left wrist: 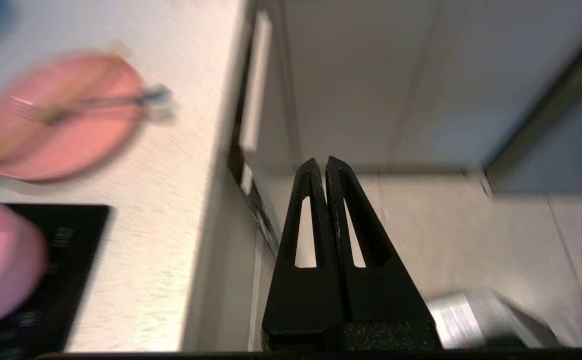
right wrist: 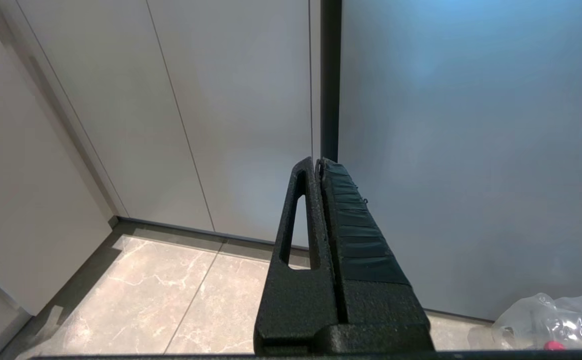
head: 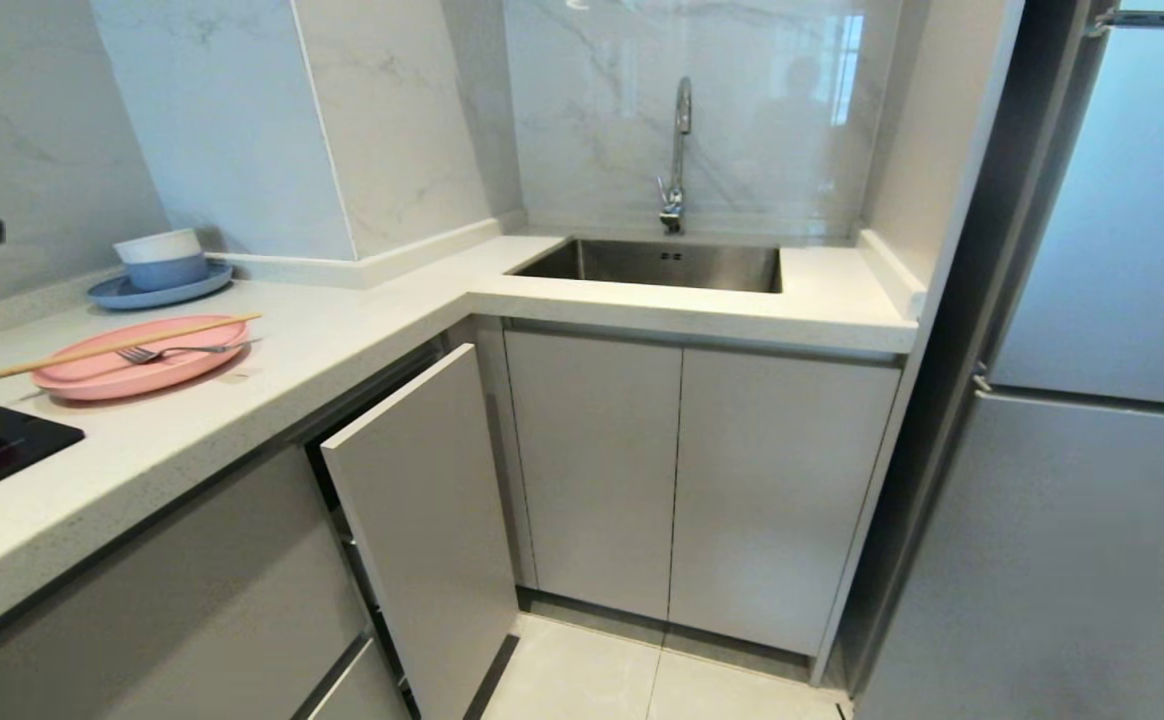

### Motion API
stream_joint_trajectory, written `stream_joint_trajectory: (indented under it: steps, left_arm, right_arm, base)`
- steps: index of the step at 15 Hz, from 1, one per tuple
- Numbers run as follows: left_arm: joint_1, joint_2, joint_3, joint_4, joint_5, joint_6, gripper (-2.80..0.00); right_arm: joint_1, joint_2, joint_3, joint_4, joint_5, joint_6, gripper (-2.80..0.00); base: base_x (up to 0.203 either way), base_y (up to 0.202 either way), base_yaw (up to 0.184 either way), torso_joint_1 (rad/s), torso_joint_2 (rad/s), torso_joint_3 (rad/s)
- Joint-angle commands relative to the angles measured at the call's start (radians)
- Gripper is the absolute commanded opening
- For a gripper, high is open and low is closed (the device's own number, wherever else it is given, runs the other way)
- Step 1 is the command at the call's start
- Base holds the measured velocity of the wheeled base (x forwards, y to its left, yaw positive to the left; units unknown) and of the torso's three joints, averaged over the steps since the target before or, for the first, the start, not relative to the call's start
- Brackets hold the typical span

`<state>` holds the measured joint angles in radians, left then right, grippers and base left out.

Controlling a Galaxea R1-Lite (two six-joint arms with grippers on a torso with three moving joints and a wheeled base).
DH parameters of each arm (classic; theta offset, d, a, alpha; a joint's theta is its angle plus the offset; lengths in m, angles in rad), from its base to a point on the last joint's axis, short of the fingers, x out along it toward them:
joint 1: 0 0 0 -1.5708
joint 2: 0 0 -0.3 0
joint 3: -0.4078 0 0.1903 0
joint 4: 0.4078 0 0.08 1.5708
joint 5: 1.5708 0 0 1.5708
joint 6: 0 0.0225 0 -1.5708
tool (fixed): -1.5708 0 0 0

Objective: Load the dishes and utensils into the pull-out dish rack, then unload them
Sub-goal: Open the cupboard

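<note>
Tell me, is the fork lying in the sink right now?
No, the fork lies on the pink plate beside the chopsticks.

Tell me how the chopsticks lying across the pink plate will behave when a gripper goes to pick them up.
The chopsticks look like thin, stiff wood, so probably light and rigid. They bridge the pink plate rim to rim, overhanging both sides, so a nudge may roll or tip them off. The fork lies close beside them and could get knocked.

The kitchen is being lit brightly and evenly. Glare is being thrown off the wall [head: 702, 110] behind the sink. The plate [left wrist: 63, 115] is being smeared by motion blur in the left wrist view.
</note>
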<state>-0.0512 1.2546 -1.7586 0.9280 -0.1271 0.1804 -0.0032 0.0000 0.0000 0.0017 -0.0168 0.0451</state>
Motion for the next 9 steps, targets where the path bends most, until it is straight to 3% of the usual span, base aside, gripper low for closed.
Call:
stream_joint_trajectory:
  steps: [1,5,9]
  left_arm:
    - [-0.03,0.185,-0.083,0.091,-0.005,-0.001,-2.8]
    - [-0.121,0.404,-0.159,0.153,0.035,-0.046,-2.8]
    - [-0.197,0.574,-0.179,0.15,0.208,-0.11,-2.8]
  right_arm:
    - [0.0,0.0,0.002,0.0,0.0,-0.001,-2.8]
    - [0.0,0.0,0.002,0.0,0.0,0.001,-2.8]
    - [0.0,0.0,0.002,0.0,0.0,0.001,-2.8]
  base:
    - [0.0,0.0,0.0,0.0,0.0,0.0]
    - [0.0,0.0,0.0,0.0,0.0,0.0]
    - [0.0,0.0,0.0,0.0,0.0,0.0]
